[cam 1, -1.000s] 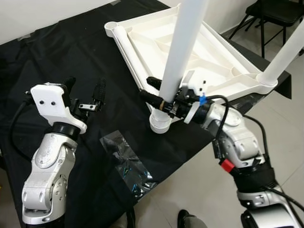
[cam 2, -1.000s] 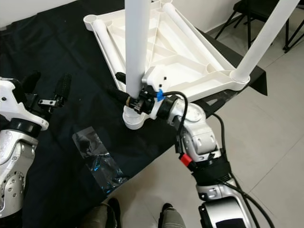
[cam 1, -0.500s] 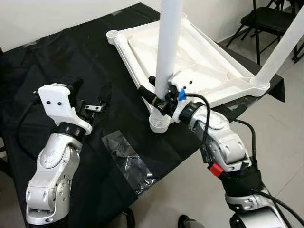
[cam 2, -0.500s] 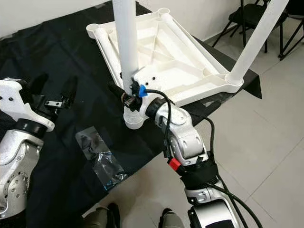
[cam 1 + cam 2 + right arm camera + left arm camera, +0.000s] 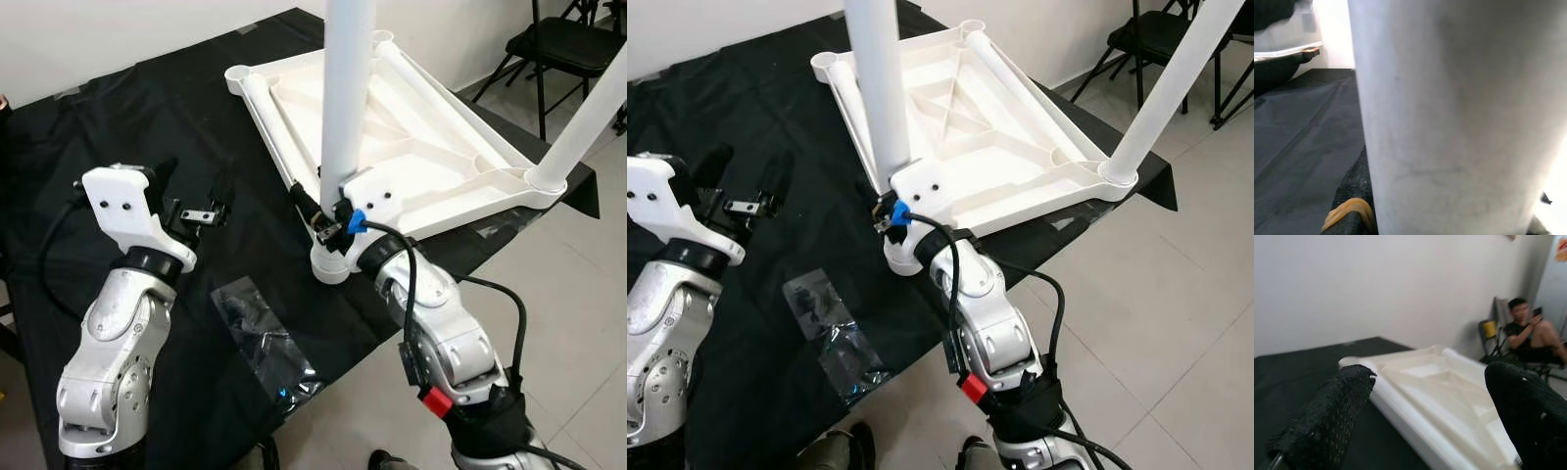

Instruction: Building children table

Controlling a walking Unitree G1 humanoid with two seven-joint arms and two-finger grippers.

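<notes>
right gripper clamped low on an upright table leg

an upside-down white children's table top (image 5: 441, 147) lies on a worktop (image 5: 147, 127) draped in black cloth, its ribbed underside facing up. at the corner nearest the robot, a white leg (image 5: 348, 98) stands upright in a round socket (image 5: 330, 264) at the table top's edge. a 2nd leg (image 5: 588, 117) rises at a slant from the socket at the right-hand corner, and another white tube (image 5: 279, 122) lies flat along the left rim of the table top.

the right gripper (image 5: 328, 220) sits just above the near socket, its jaws pinching the upright leg from both sides. in the right wrist view the leg (image 5: 1449, 117) is pressed up against the camera, with a black finger (image 5: 1354, 196) wearing an orange rubber band touching its side.

the left gripper (image 5: 196, 201) hovers above the black cloth to the left of the table top, well apart from the leg and touching nothing. its jaws are spread wide; in the left wrist view the 2 mesh-covered fingers (image 5: 1327, 416) stand far apart, with the table top (image 5: 1440, 396) seen between them further off.

a crumpled clear plastic bag (image 5: 260, 338) lies on the cloth near the worktop's front edge, between the 2 arms. a black folding chair (image 5: 558, 39) stands on the tiled floor (image 5: 578, 323) beyond the worktop. in the left wrist view a person (image 5: 1533, 333) sits on a chair by the far wall, holding a phone.
</notes>
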